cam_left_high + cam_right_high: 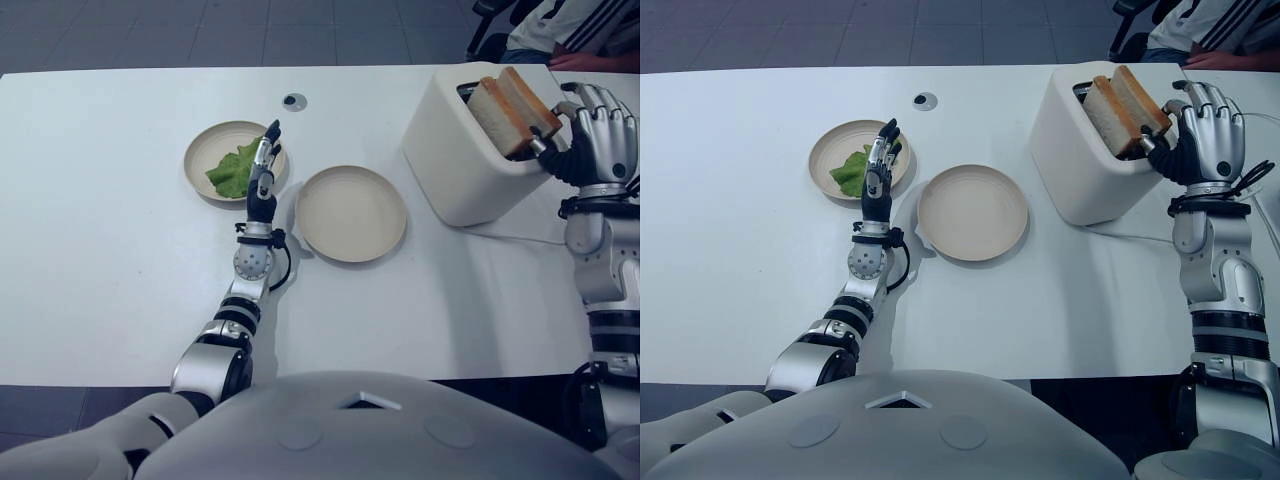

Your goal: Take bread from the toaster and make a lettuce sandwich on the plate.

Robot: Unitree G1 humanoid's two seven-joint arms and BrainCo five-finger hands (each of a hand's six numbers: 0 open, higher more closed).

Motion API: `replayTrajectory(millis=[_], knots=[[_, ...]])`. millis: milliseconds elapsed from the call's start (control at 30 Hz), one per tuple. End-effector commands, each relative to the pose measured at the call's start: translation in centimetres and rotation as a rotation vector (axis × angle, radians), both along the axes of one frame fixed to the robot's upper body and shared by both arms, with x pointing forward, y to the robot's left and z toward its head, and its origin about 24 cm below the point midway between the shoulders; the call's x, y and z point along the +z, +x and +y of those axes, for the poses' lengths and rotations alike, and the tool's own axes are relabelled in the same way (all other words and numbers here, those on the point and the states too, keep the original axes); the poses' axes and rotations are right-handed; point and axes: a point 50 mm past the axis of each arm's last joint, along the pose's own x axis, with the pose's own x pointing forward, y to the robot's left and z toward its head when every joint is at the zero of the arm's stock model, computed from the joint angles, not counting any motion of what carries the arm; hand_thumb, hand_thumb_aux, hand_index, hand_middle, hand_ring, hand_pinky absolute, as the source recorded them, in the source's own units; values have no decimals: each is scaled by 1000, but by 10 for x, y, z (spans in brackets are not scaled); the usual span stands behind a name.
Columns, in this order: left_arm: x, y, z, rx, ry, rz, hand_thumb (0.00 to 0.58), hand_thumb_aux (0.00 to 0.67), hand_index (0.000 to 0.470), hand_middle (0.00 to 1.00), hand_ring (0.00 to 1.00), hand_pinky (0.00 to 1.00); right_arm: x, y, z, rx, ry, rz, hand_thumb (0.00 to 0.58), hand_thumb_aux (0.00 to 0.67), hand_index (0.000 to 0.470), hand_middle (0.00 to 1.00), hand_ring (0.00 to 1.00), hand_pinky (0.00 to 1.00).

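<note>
Brown-crusted bread (510,112) should be pinched and drawn straight up from the toaster (450,165) by the right hand (600,135), its fingers spread just right of it; the left hand (262,180) is held flat-fingered over the lettuce (230,172).

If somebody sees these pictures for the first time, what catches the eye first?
Two bread slices stick up out of the white toaster at the right of the table, with the right hand close beside them. Left of centre, the open left hand stands over the edge of the plate of green lettuce, beside an empty plate.
</note>
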Motion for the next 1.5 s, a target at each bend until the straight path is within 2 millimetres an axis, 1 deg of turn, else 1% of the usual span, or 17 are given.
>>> replayTrajectory(millis=[33,67,100,200,267,333,433,533,600,733,867,933,1100,1233,1367,1433,1500], knots=[[-6,-5,-1,3,-1,27,0,0,0,0,0,0,11,-3,13,27,7,-120,580,670,470,804,804,804],[-6,-5,-1,5,-1,28,0,0,0,0,0,0,13,-3,15,28,9,-153,580,670,470,898,898,898],[-6,-6,0,6,-1,28,0,0,0,0,0,0,15,-3,16,27,15,-186,580,670,470,941,941,941],[-7,-6,1,8,0,31,0,0,0,0,0,0,33,-10,25,55,50,-397,580,670,470,973,973,973],[-8,-7,1,8,1,33,0,0,0,0,0,0,50,-26,45,196,93,-595,580,670,470,1000,1000,1000],[-8,-8,2,12,1,34,0,0,0,0,0,0,55,-41,75,433,171,-658,580,670,470,1000,1000,1000],[-6,-7,7,34,-1,20,0,0,0,0,0,0,53,-51,107,768,451,-519,580,670,470,1000,1000,1000],[-3,-4,12,65,0,3,0,0,0,0,0,0,37,-40,126,965,727,-220,580,670,470,1000,1000,1000],[1,-1,17,89,13,-18,0,0,0,0,0,0,20,-27,133,963,807,-58,580,670,470,1000,1000,1000],[11,7,47,263,105,-63,0,0,0,0,0,0,-34,11,146,841,936,235,580,670,470,1000,1000,1000],[20,11,76,409,201,-102,0,0,0,0,0,0,-79,32,152,725,1007,363,580,670,470,1000,1000,1000],[22,12,87,459,252,-104,0,0,0,0,0,0,-93,36,154,695,1027,406,580,670,470,1000,1000,1000],[28,20,111,544,411,-105,0,0,0,0,0,0,-118,25,146,659,996,581,580,670,470,1000,1000,1000],[31,32,118,566,608,-97,0,0,0,0,0,0,-118,18,136,646,978,646,580,670,470,1000,1000,1000],[30,47,128,595,875,-58,0,0,0,0,0,0,-120,22,131,598,949,705,580,670,470,1000,1000,1000],[27,55,134,601,1032,-12,0,0,0,0,0,0,-121,24,128,566,885,733,580,670,470,1000,1000,1000],[20,60,138,578,1190,50,0,0,0,0,0,0,-126,27,124,514,696,769,580,670,470,1000,1000,1000]])
